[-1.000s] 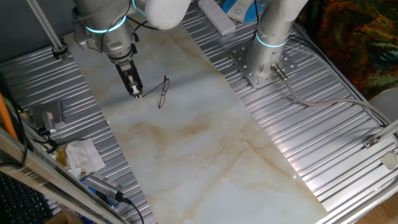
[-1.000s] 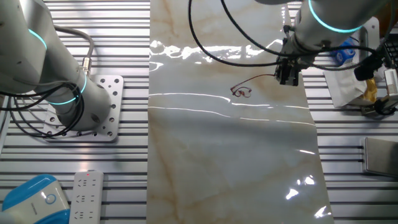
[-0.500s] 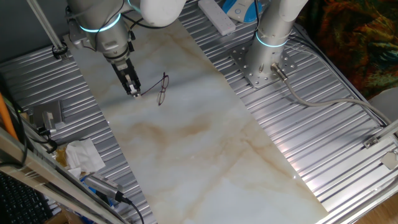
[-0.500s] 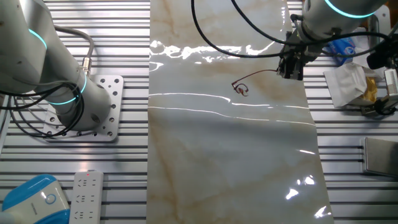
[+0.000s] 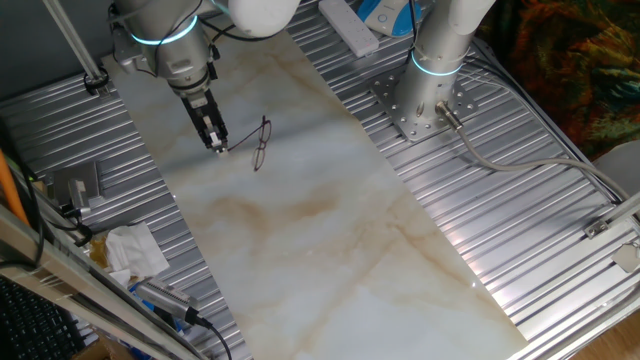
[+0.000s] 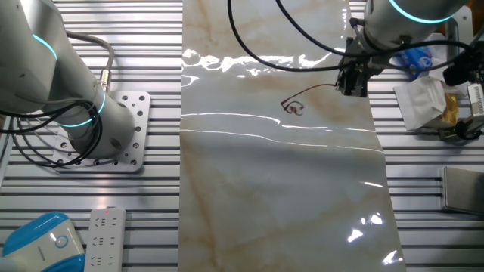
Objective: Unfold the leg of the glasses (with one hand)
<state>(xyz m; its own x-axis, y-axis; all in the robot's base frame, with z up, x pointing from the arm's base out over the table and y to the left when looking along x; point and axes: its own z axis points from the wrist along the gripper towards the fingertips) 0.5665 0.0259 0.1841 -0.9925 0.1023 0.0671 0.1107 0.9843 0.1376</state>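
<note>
The glasses (image 5: 262, 143) are thin dark reddish-brown wire spectacles on the marbled table top (image 5: 330, 230), toward the far end. One leg stretches from the frame to my gripper (image 5: 219, 148). The narrow black gripper points down from the silver-white arm and is shut on the tip of that leg. In the other fixed view, the lenses of the glasses (image 6: 293, 108) lie left of the gripper (image 6: 350, 90), with the leg running between them as a thin curved line. The second leg is too thin to make out.
A second arm's base (image 5: 425, 95) is bolted at the back right; it also shows in the other fixed view (image 6: 98, 128). A white power strip (image 5: 350, 30) lies behind the table top. Crumpled tissue (image 5: 135, 250) and clutter lie on the ribbed metal at the left.
The gripper has shifted a little up with the leg tip in it. The leg still stretches out from the frame.
</note>
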